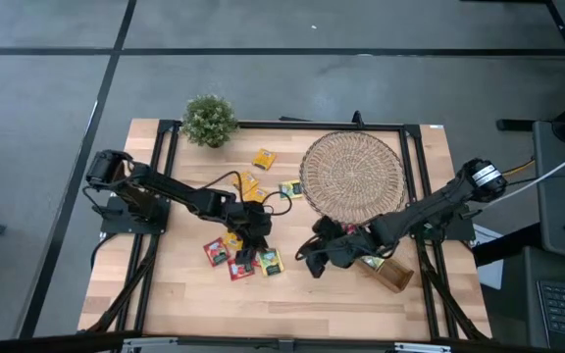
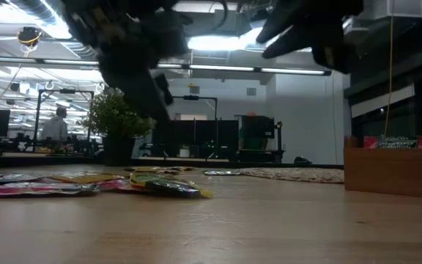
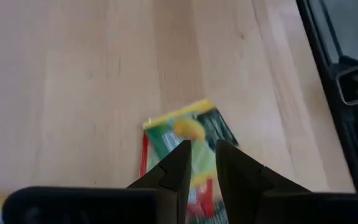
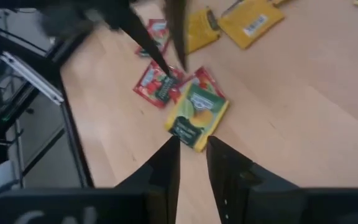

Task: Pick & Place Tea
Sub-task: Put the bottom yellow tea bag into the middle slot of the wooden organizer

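Table (image 1: 292,304) of pale wood carries everything. Round woven mat (image 1: 352,176) lies near the far right corner; a potted plant (image 1: 209,120) stands at the far left corner. A brown wooden tray (image 1: 392,275) sits toward the right edge, partly under the right arm; in the low view (image 2: 394,170) it holds upright sachets.

Left arm reaches from the left edge to mid-table. Left gripper (image 3: 202,163) hovers over the cluster of tea sachets (image 1: 243,257) left of centre. Its fingers stand a narrow slit apart with nothing between them, directly above a green-and-yellow sachet (image 3: 188,134).

Right arm reaches in from the right edge. Right gripper (image 4: 192,160) is just right of the same cluster, fingers likewise narrowly parted and empty, pointing at the green-and-yellow sachet (image 4: 197,115).

Sachets are near-square, so a long axis is hard to call. In the high view the green one (image 1: 271,262) lies flat, rotated slightly off the table edges. One red sachet touches it on the left-edge side and appears to tuck under its corner, though blur leaves this uncertain. Yellow sachets (image 1: 251,186) lie farther back, toward the plant; one more (image 1: 264,158) is apart, and another (image 1: 291,189) lies just beside the mat's rim.

Left arm's fingers show in the right wrist view directly over the red sachets, crowding the approach.
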Controlling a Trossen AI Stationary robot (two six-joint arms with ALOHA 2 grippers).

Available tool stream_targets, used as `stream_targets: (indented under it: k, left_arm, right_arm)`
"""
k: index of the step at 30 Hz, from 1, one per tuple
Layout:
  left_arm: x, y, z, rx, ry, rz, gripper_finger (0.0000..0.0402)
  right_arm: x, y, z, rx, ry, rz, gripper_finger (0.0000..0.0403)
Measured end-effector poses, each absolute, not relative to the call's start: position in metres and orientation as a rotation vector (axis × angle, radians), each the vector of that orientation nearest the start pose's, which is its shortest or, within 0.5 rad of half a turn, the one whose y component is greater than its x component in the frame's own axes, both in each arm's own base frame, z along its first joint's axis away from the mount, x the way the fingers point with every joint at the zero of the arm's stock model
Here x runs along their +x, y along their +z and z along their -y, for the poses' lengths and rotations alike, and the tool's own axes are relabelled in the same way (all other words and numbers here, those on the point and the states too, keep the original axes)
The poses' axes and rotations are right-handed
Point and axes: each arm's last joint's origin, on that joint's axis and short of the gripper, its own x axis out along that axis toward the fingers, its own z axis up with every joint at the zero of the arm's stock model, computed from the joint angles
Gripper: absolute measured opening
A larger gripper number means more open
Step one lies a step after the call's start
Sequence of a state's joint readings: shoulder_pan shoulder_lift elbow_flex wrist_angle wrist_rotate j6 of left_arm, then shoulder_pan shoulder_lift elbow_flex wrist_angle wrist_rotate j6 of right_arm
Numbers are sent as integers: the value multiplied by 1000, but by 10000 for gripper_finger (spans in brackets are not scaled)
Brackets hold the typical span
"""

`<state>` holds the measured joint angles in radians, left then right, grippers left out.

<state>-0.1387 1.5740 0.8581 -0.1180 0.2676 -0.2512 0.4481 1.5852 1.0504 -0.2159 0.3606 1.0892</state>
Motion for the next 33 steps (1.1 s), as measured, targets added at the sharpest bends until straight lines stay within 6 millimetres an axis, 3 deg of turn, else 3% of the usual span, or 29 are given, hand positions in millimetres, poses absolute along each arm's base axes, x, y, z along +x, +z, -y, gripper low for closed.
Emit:
stream_targets:
  k: [6,11,21,27,33]
  left_arm:
    - [286,217,47,-268,-279,-816,70]
    - [279,229,51,-260,-300,-774,70]
    - [278,224,66,-223,-177,-787,70]
    - [282,209,75,-185,-126,-833,70]
    - [288,188,79,-185,-120,-908,60]
  right_arm:
    - [319,214,-131,743,-257,-697,32]
    - [329,210,-131,700,-162,-685,7]
    - [346,191,-118,634,-84,-729,6]
    - [349,181,-116,578,-73,-761,7]
    - [350,174,-117,529,-62,-778,39]
